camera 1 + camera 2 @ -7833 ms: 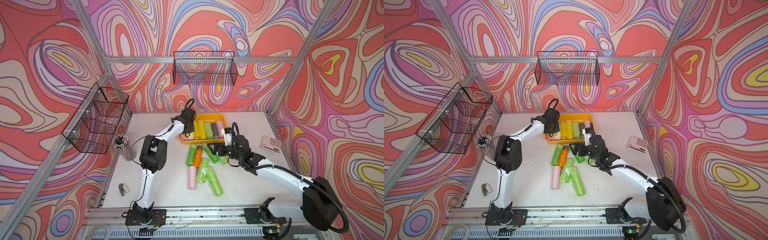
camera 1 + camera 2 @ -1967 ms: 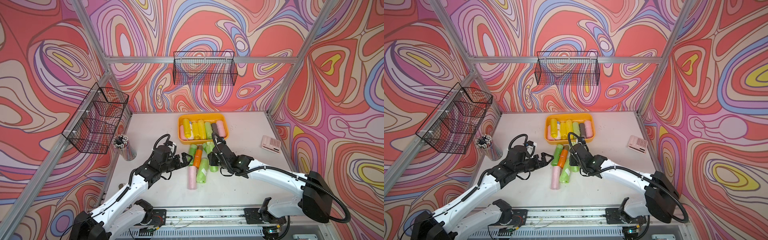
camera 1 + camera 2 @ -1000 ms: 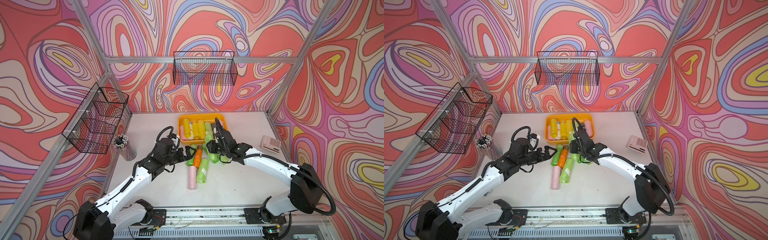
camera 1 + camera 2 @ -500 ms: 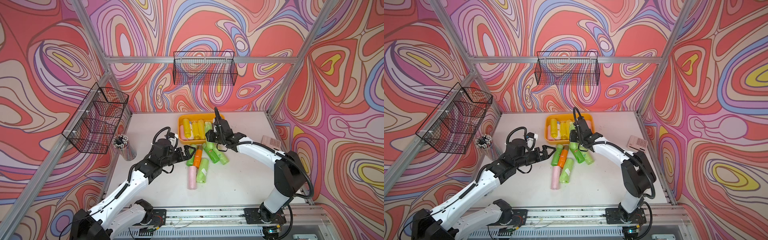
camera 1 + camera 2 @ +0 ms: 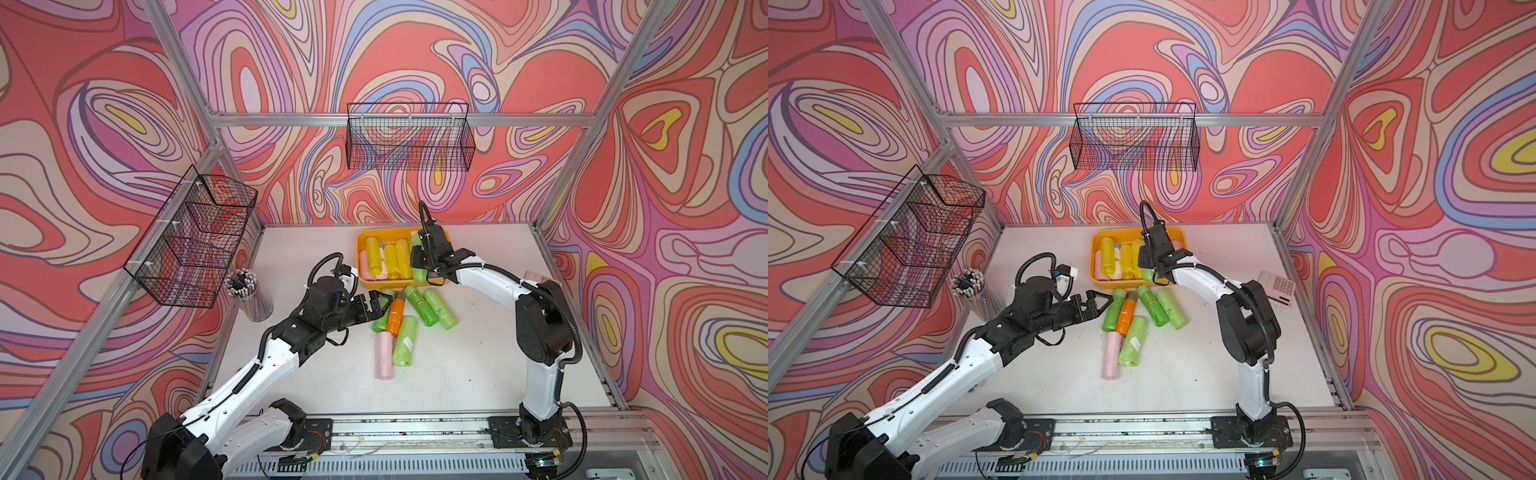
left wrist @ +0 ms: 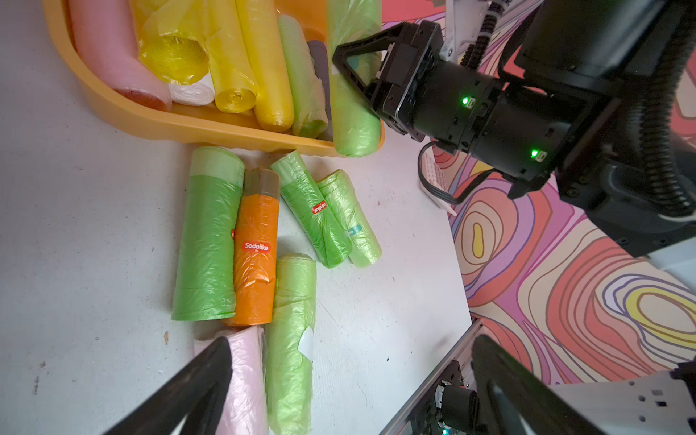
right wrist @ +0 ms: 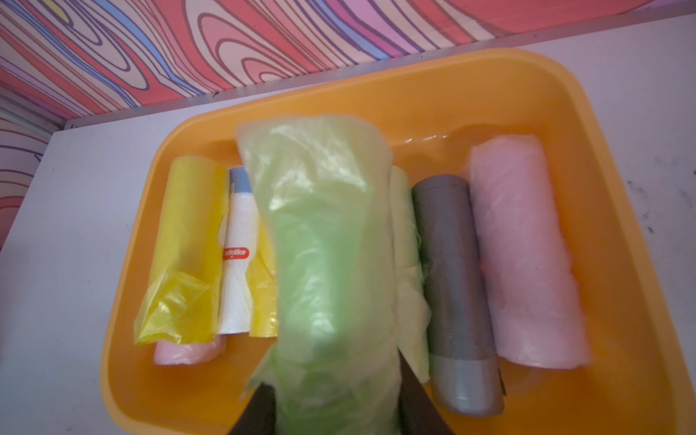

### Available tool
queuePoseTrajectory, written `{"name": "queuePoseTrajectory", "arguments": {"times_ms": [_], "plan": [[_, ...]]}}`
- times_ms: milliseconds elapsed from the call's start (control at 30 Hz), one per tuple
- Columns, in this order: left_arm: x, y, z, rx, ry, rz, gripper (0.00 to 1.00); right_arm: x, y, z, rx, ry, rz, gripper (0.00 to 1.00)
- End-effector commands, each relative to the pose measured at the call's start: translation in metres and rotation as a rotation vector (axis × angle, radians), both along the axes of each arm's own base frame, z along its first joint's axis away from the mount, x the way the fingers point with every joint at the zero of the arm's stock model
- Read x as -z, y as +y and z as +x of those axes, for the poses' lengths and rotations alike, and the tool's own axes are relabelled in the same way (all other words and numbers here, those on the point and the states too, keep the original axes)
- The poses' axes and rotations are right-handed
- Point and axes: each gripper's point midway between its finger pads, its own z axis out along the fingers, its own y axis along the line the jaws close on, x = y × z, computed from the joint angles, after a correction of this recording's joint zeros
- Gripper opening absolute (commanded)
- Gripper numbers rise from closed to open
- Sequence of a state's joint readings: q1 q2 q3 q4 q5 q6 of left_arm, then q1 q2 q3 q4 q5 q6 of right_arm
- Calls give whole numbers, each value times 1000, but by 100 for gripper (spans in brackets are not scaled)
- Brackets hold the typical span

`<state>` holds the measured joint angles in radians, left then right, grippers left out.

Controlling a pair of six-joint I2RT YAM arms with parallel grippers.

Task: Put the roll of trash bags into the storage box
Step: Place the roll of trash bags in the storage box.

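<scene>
Right wrist view: right gripper (image 7: pixel 335 406) fingers (image 7: pixel 418 410) clamped on light-green roll of trash bags (image 7: pixel 331 244), held over storage box (image 7: pixel 565 94). Left gripper (image 5: pixel 382 305) fingers spread wide, empty, beside loose rolls (image 6: pixel 207 241) near storage box.

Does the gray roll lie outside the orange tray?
No, the gray roll lies inside the orange storage box, beside a pink roll.

- We find the storage box (image 7: pixel 610 339) to be smooth, glossy plastic.
- We find the roll of trash bags (image 7: pixel 331 244) to be thin, crinkled, translucent film.
- We find the table (image 6: pixel 75 226) matt and lightly scuffed.
- We find the wire basket (image 5: pixel 409 137) to be black metal mesh.
</scene>
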<state>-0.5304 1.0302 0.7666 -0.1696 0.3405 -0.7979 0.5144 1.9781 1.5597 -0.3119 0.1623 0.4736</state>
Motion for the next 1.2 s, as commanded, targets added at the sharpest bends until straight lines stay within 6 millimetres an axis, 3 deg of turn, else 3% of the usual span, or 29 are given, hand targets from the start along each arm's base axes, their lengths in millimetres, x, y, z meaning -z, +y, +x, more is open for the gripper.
{"name": "queuePoseTrajectory", "arguments": {"times_ms": [0, 500, 667, 1067, 1167], "plan": [[-2, -5, 2, 9, -11, -21, 100, -7, -15, 18, 43, -44, -68, 20], [6, -18, 10, 42, 29, -24, 100, 7, -51, 46, 90, -47, -159, 19], [3, -18, 9, 40, 23, -27, 100, 19, -60, 55, 105, -30, -170, 19], [2, -22, 9, 44, 25, -19, 100, 40, -60, 75, 83, -22, -168, 19], [3, -23, 10, 46, 28, -18, 100, 44, -62, 78, 90, -14, -180, 24]]}}
